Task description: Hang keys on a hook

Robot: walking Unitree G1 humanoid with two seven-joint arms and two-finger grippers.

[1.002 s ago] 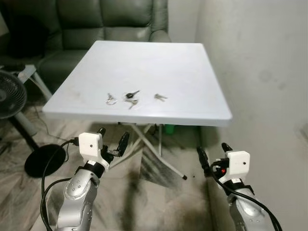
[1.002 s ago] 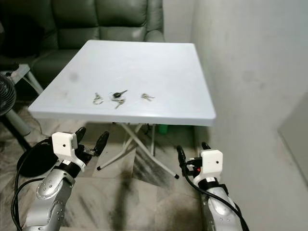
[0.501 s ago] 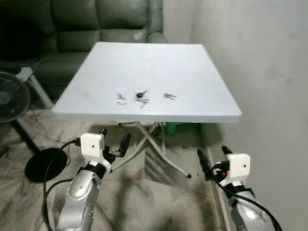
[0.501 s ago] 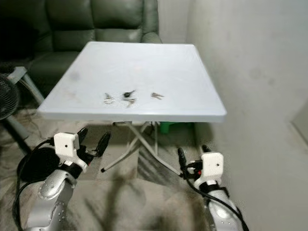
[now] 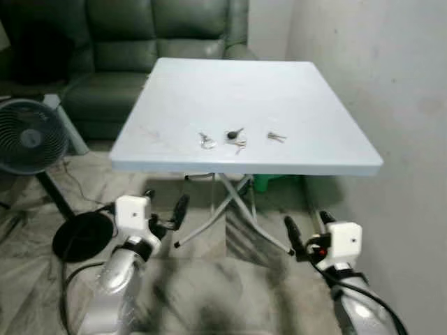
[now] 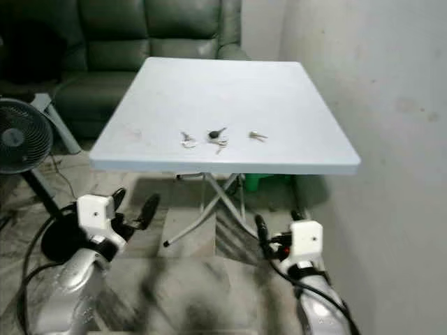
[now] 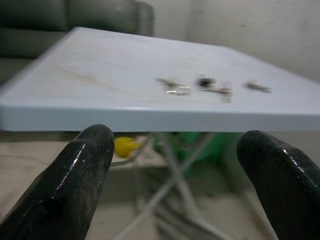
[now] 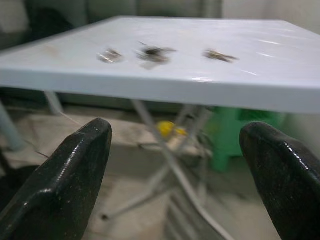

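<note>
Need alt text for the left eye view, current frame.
Three small metal key sets lie in a row near the front edge of a white square folding table. Below, the open left gripper and right gripper hover empty; dark green sofa behind.

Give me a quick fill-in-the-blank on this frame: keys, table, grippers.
1. The key sets lie on the white ______.
2. There are ______ separate key sets on it.
3. Both the left gripper and the right gripper are held ______ the tabletop, fingers open.
4. Beyond the table stands a dark green ______.

Missing words: table; three; below; sofa
</note>
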